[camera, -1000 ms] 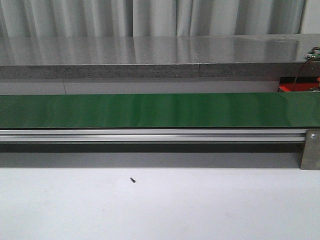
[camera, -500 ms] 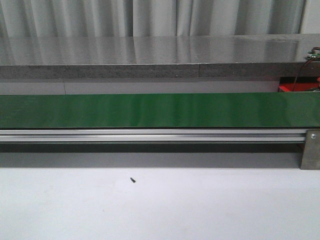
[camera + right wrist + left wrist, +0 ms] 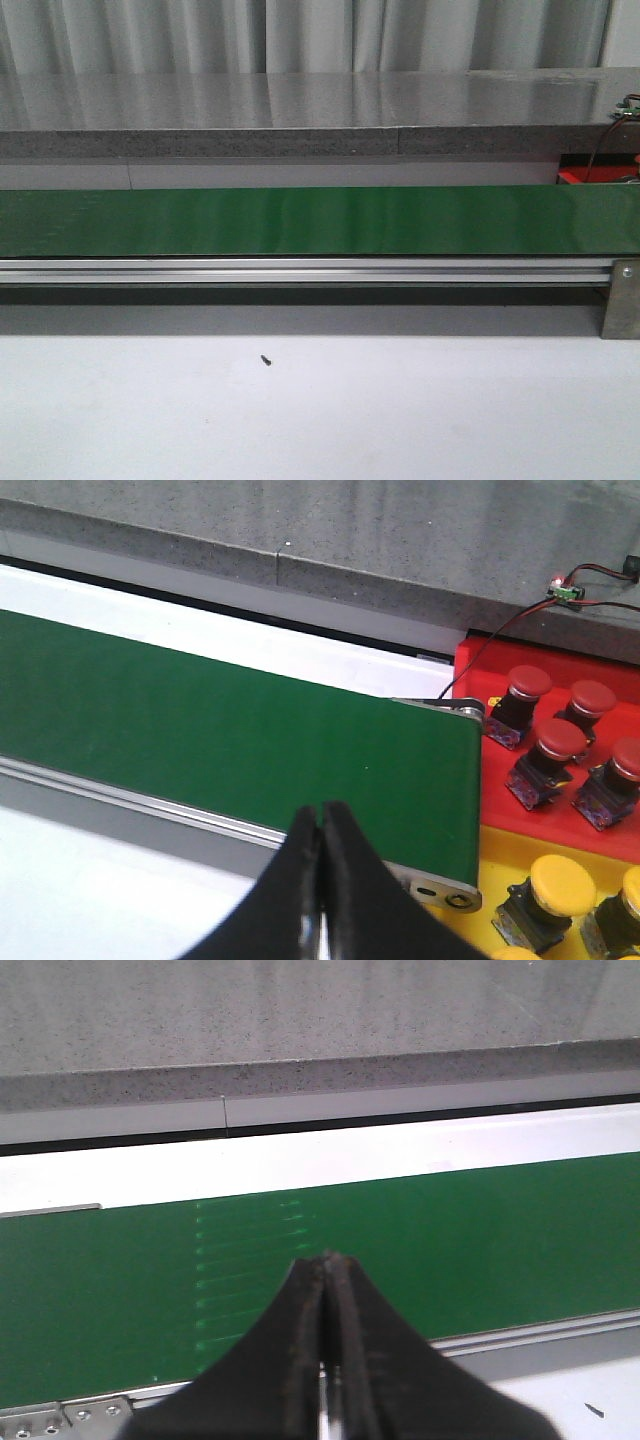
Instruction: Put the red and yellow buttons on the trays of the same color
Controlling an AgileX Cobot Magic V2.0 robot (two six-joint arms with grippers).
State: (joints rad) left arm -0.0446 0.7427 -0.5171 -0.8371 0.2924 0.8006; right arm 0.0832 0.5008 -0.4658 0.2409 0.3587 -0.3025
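The green conveyor belt (image 3: 320, 221) carries no buttons in any view. In the right wrist view, several red buttons (image 3: 557, 739) stand on the red tray (image 3: 540, 820) past the belt's end. Yellow buttons (image 3: 561, 883) stand on the yellow tray (image 3: 500, 855) beside it. My right gripper (image 3: 320, 808) is shut and holds nothing, hovering at the belt's near rail, short of the trays. My left gripper (image 3: 326, 1257) is also shut and holds nothing, its tips over the bare belt (image 3: 480, 1240). Neither gripper shows in the front view, where only a corner of the red tray (image 3: 590, 177) is seen.
An aluminium rail (image 3: 300, 270) runs along the belt's near side, with a bracket (image 3: 620, 300) at its right end. A grey stone ledge (image 3: 300, 110) rises behind the belt. A small dark screw (image 3: 266, 359) lies on the white table. A wired circuit board (image 3: 568, 592) sits above the red tray.
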